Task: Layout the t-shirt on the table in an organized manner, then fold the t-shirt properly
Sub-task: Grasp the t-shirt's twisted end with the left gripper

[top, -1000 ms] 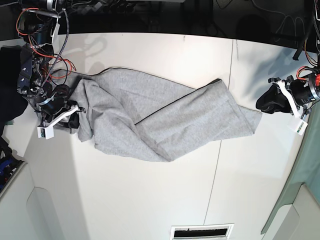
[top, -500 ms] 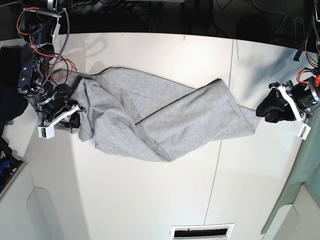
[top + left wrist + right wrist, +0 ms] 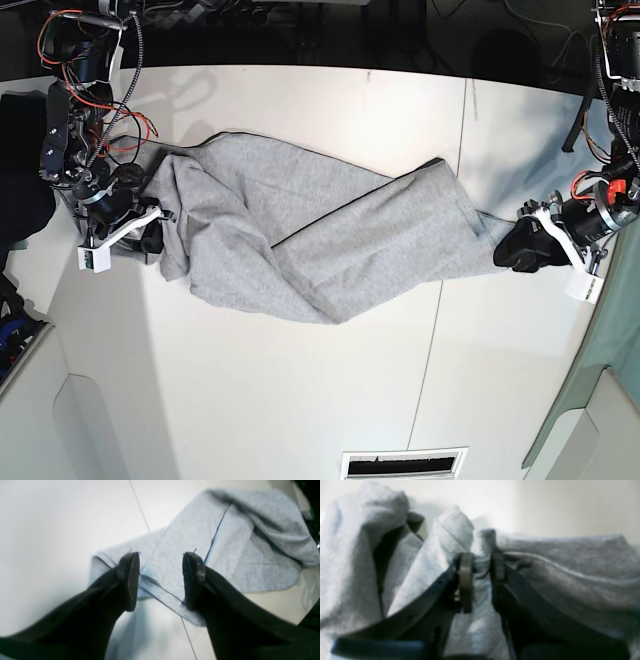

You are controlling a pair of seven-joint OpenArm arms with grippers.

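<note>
Grey t-shirt (image 3: pixel 320 235) lies bunched and twisted across the middle of the table (image 3: pixel 300 400), not yet spread. Over the last second the left gripper (image 3: pixel 160 580) has moved in from the right edge to the shirt's right corner and widened its jaws; they are still well above the cloth, nothing held. Right gripper (image 3: pixel 480 580) unchanged at the left end, pinched on a fold of shirt. Judgement: second grasp imminent, then both ends can be pulled apart to flatten.

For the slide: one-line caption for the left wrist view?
Open left tool poised over the t-shirt corner on the table.
</note>
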